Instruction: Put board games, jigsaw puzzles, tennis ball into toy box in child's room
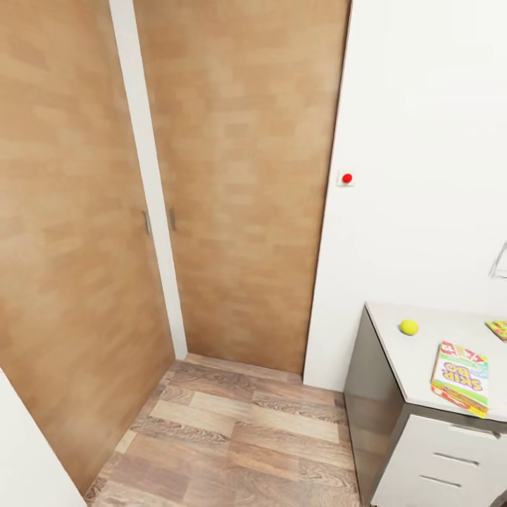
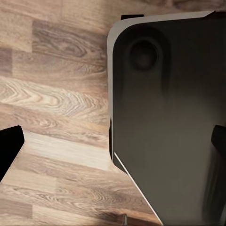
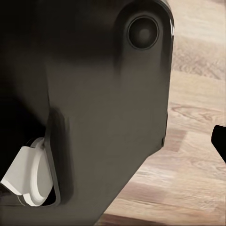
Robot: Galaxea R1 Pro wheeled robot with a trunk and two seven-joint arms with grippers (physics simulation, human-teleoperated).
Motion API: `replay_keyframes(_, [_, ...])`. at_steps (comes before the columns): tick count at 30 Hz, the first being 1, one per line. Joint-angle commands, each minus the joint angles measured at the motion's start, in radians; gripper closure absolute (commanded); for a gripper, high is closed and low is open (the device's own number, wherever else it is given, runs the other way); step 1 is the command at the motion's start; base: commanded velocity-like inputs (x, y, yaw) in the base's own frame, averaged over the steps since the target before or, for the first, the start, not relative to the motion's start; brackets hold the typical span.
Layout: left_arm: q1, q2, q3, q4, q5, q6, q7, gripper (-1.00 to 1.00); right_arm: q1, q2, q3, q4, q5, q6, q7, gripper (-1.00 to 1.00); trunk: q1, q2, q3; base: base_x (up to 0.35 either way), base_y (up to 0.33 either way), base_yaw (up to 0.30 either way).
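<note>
Wood-grain panels (image 1: 239, 176), two tall flat sliding doors in a warm matte brown, fill most of our head view, split by a narrow white post (image 1: 151, 183) with small grey pulls on either side. Beside the panels a plain white wall (image 1: 422, 141) carries a small white plate with a red button (image 1: 346, 178).

Below the wall stands the tabletop (image 1: 422, 352), pale grey-white and smooth, with a sharp near corner over dark grey sides and white drawer fronts (image 1: 451, 458). On the tabletop lies the tennis ball (image 1: 408, 327), a small yellow-green sphere near the wall. Nearer to us than the ball, at the tabletop's front edge, rests one board game (image 1: 461, 378), a flat rectangular box with a green-edged lid printed in red and yellow. A jigsaw puzzle (image 1: 497, 328) shows as a bright corner, cut off by the frame edge, so we cannot make out its pattern.

Brown plank floor (image 1: 232, 436), streaked and faintly glossy, lies open between the doors and the tabletop's side.

In both wrist views we see a broad dark rounded body panel of the robot (image 2: 165, 117) over the planks. Of the left claw we see two dark fingertips (image 2: 9, 148) set far apart, so it is spread. Of the right claw one dark fingertip (image 3: 220, 141) shows at the frame edge; whether it is spread we cannot tell.
</note>
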Motion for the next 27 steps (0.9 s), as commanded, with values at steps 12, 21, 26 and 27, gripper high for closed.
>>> replay_keyframes(12, [0.0, 0.0, -0.003, 0.0, -0.002, -0.003, 0.003, -1.0, 0.0, 0.0, 0.001, 0.0, -0.001, -0.002, 0.002, -1.0, -0.046, 0.084, 0.037, 0.0, 0.0, -0.285])
replay_keyframes(21, [0.0, -0.001, -0.003, 0.0, -0.003, -0.004, 0.003, -1.0, 0.0, 0.0, 0.001, 0.0, -0.001, -0.002, 0.001, -1.0, -0.081, 0.147, 0.065, 0.0, 0.0, -0.285])
replay_keyframes(26, [0.0, -0.001, -0.003, 0.0, -0.004, -0.004, 0.003, -1.0, 0.0, 0.0, 0.001, 0.0, -0.001, -0.002, 0.001, -1.0, -0.1, 0.182, 0.081, 0.0, 0.0, -0.285])
replay_keyframes(27, [0.0, -0.001, -0.003, 0.0, -0.004, -0.004, 0.003, -1.0, 0.0, 0.0, 0.001, 0.0, -0.001, -0.002, 0.001, -1.0, -0.104, 0.189, 0.084, 0.0, 0.0, -0.285])
